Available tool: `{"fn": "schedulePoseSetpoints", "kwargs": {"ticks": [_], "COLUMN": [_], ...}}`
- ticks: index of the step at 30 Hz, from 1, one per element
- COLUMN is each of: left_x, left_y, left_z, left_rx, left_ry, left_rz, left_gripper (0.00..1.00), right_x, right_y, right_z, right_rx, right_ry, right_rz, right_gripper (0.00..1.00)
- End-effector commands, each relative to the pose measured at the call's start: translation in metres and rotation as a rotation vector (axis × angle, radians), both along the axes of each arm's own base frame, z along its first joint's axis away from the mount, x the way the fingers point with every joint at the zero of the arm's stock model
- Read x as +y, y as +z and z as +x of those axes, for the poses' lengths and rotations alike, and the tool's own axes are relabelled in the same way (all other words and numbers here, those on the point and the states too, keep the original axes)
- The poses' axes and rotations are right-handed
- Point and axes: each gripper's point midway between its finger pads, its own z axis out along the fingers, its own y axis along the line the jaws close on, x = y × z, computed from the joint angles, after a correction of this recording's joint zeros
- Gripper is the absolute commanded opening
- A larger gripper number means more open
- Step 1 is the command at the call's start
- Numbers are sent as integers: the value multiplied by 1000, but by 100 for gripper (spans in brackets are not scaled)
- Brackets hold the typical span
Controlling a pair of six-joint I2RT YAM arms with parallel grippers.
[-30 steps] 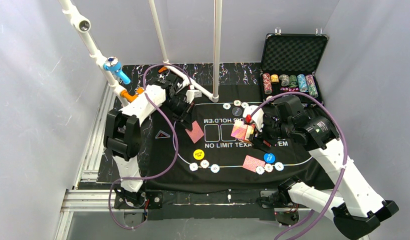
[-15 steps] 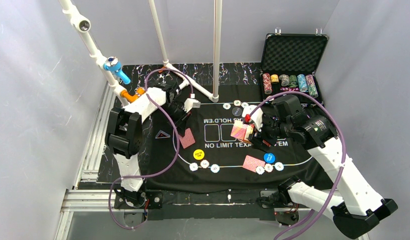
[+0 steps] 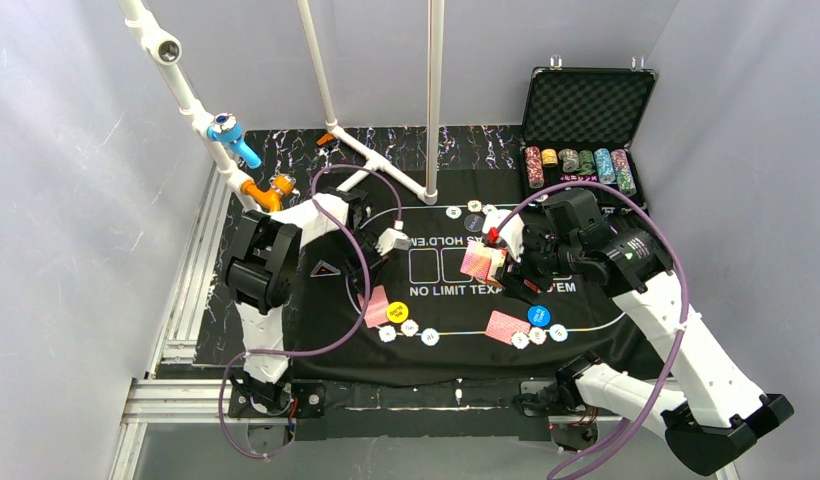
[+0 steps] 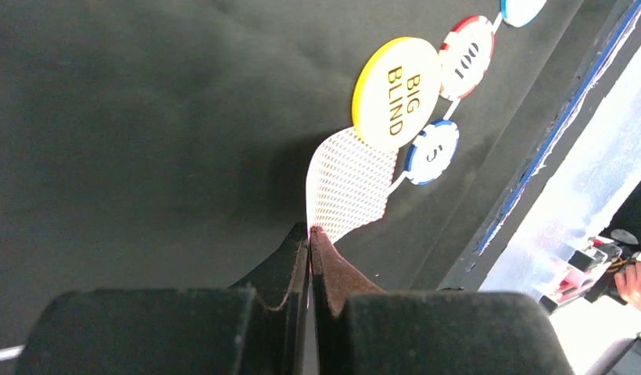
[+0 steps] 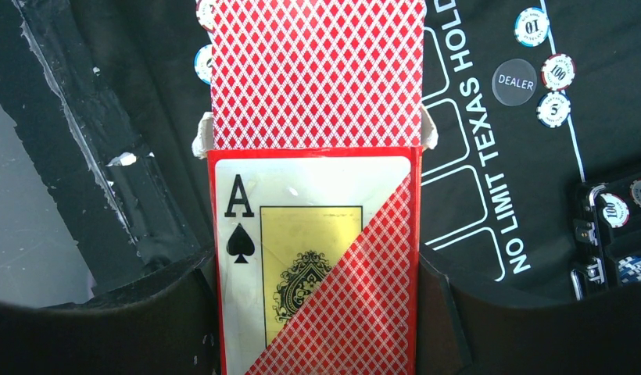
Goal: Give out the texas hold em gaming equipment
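Here, the left tool (image 4: 309,231) is pinched tight on the near edge of a red-backed card (image 4: 350,181). The card's far end reaches a yellow disc (image 4: 397,92) printed "BIG BLIND"; whether card and disc touch I cannot tell. Just beside that disc lie a red-and-white chip (image 4: 467,56) marked "100" and a blue-and-white chip (image 4: 431,151) marked "5". All of these sit over the near left part of the black mat (image 4: 145,117) that covers the worktop.

The right tool (image 3: 496,266) clamps a card box (image 5: 313,266) by its two sides, above the middle of the mat. The box front shows an "A" over a black spade beside a field of red diamonds, and a deck of red-backed cards (image 5: 317,74) stands out of its open end. Beyond the box the mat's white lettering reads "NO LIMIT TEXAS HOLD", cut off at the frame edge. A grey disc (image 5: 514,81) there reads "DEALER", with three chips (image 5: 558,70) marked "10", "100" and "5" close around it.
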Motion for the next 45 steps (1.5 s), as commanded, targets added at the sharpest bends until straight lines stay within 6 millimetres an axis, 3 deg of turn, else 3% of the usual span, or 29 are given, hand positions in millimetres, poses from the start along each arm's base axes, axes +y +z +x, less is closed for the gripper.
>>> {"fn": "schedulePoseSetpoints", "kwargs": {"ticks": [1, 8, 11, 16, 20, 23, 27, 29, 30, 32, 37, 41, 45], "left_x": [-7, -12, -14, -16, -17, -14, -28, -45, -53, -68, -99, -125, -136], "left_y": [9, 7, 7, 19, 37, 48, 85, 113, 127, 150, 203, 235, 228], "left_z": [-21, -42, -41, -25, -11, -5, 3, 8, 14, 28, 48, 44, 56], "left_rx": [-8, 1, -10, -76, -157, -205, -268, -287, -309, -352, -450, -346, -334], "left_ry": [-42, -44, -28, 29, 64, 74, 116, 171, 212, 317, 356, 262, 330], "left_rz": [-39, -29, -17, 8, 12, 26, -63, -148, -192, -271, -491, -611, -508], "left_gripper": [0, 2, 12, 40, 55, 58, 63, 93, 98, 98, 98, 98, 98], "right_x": [7, 9, 9, 9, 7, 6, 4, 3, 3, 2, -3, -6, -10], "right_y": [18, 17, 16, 16, 16, 17, 18, 17, 16, 16, 15, 14, 13], "right_z": [3, 4, 4, 4, 2, 1, 2, 1, 1, 0, -1, -1, 3], "right_rx": [-41, -36, -32, -33, -35, -39, -48, -48, -46, -45, -52, -61, -75], "right_ry": [11, 17, 21, 22, 20, 18, 10, 6, 4, 1, -13, -17, -29], "right_rz": [50, 49, 47, 46, 44, 43, 42, 44, 44, 41, 29, 15, -6], "right_gripper": [1, 1, 1, 1, 1, 1, 1, 1, 1, 1, 1, 1, 1]}}
